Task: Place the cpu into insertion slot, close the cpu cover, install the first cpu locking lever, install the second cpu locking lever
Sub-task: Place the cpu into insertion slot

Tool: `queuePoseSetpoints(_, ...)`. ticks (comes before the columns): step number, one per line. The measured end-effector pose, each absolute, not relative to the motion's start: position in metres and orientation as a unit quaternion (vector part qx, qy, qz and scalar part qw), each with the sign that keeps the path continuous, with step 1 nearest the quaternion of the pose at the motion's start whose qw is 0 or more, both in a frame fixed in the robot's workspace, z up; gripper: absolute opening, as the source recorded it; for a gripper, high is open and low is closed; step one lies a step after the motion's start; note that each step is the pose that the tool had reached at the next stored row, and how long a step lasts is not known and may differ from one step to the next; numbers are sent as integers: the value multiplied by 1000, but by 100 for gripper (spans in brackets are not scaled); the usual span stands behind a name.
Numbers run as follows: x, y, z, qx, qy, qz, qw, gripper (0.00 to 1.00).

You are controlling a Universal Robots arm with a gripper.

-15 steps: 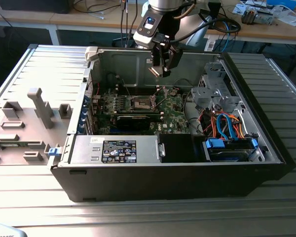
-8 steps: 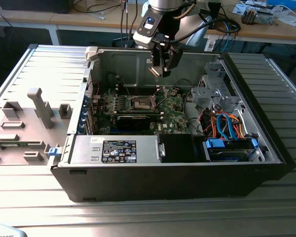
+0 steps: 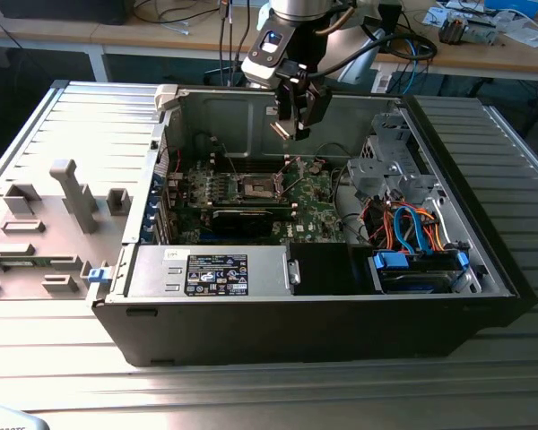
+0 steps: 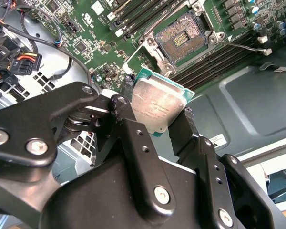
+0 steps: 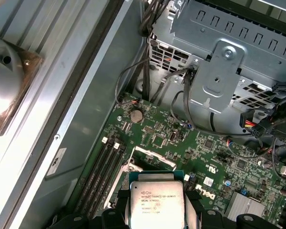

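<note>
Looking at gripper [image 3: 291, 125] in upper centre of exterior view, above the open case [image 3: 251, 107], well clear of board [image 3: 314, 193]

Pinching cpu [image 4: 157, 102] by two opposite edges between black fingers [image 4: 126, 95]; same clamp seen in both wrist views, with the silver lid facing each camera and the teal edge showing around it

Holding cpu tilted, not flat to the board, per second wrist view

Not seated yet: slot [image 4: 180, 39] bare, dark contact field exposed inside silver rim, apart from the chip

Can see slot in exterior view too, mid-frame on the green board, below and slightly toward the exterior view's left of the gripper

Cover [image 5: 155, 152] swung open off the slot, silver frame just beyond the held cpu in first wrist view

Lever [image 4: 236, 45] unlatched, thin wire rod lying out over the memory slots [image 4: 214, 62] beside the slot

Drive cage [image 5: 229, 57] and cable bundle to the right of the board in exterior view, untouched
</note>
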State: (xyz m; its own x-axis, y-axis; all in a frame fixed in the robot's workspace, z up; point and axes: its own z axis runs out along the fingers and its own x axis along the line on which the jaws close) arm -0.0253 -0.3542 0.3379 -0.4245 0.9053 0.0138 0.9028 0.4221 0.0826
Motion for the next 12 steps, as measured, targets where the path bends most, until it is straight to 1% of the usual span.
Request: queuePoseSetpoints(12,-25,-354,338,540,841,39,17,55)
